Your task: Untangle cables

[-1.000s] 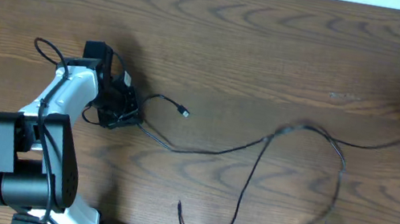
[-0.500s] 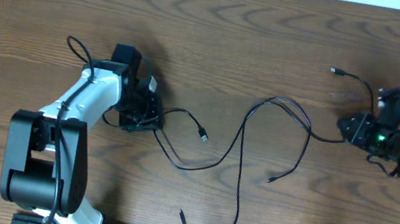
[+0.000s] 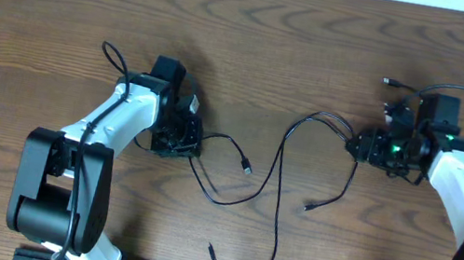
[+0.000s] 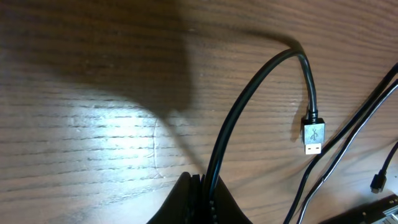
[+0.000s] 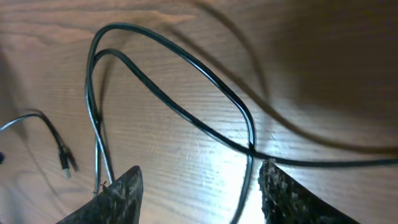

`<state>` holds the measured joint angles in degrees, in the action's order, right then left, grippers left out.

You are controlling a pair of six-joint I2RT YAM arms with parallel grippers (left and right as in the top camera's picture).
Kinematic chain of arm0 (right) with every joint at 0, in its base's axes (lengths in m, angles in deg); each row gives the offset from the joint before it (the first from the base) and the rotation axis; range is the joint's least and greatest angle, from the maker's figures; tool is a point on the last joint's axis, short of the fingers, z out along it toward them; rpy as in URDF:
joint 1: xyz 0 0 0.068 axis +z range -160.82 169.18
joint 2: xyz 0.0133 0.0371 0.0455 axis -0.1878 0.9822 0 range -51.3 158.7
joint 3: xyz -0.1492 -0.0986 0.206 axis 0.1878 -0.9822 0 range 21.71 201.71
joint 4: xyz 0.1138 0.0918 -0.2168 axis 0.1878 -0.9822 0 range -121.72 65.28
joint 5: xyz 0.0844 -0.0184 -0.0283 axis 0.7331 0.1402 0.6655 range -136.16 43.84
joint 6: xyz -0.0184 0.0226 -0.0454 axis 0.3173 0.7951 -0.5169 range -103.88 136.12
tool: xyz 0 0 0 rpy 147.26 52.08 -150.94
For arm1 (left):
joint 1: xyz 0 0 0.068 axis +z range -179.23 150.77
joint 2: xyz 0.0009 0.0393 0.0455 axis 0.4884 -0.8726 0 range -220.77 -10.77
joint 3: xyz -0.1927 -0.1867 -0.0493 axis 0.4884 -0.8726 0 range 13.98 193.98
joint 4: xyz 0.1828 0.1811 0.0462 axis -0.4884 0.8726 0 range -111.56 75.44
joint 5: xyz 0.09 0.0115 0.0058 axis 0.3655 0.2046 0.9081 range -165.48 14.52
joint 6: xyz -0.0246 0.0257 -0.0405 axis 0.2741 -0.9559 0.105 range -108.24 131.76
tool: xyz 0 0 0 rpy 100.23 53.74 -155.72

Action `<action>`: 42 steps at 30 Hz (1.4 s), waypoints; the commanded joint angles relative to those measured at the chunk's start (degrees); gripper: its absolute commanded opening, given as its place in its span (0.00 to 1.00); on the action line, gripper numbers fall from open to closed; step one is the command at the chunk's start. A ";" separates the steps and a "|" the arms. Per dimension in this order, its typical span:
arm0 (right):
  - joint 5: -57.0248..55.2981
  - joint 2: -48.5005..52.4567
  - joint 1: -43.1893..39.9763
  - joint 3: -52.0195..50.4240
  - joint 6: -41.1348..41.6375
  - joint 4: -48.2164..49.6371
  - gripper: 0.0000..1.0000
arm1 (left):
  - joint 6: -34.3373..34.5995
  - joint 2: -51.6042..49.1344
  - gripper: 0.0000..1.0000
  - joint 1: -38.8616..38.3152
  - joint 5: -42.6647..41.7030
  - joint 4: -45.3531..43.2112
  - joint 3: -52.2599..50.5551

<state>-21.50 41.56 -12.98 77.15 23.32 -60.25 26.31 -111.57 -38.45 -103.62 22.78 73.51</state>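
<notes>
Far from done, by estimate. Shows cables (image 3: 275, 177) looped and crossed at mid-worktop toward the near edge. Pinches black cable (image 4: 239, 109) in left gripper (image 4: 200, 196); straddles a crossing with right gripper (image 5: 200, 177) spread wide. Leaves to do: separating strands and laying each apart.

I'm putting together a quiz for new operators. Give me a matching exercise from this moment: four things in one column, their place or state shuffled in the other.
1. left gripper
2. right gripper
3. silver USB plug
4. loose cable end

A. near the front edge of the table
B. fingers spread apart
C. lying free, logo up
D. closed on a black cable

Pairs: 1-D, 2-B, 3-C, 4-A
</notes>
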 commanded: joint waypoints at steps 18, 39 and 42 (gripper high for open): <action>-9.81 5.84 9.81 -0.31 -18.16 5.99 0.31 | -0.76 -0.26 0.07 -0.15 0.74 0.15 -0.17; -12.09 5.20 8.85 -3.26 -6.69 6.32 0.01 | -0.76 -0.26 0.08 -0.15 0.72 0.35 -0.17; -10.69 3.02 6.08 -1.05 -3.32 5.25 0.01 | -0.76 -0.26 0.08 -0.15 0.72 0.48 -0.17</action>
<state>-33.34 46.92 -4.30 73.45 14.69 -54.55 26.33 -111.57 -38.47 -103.62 23.00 73.51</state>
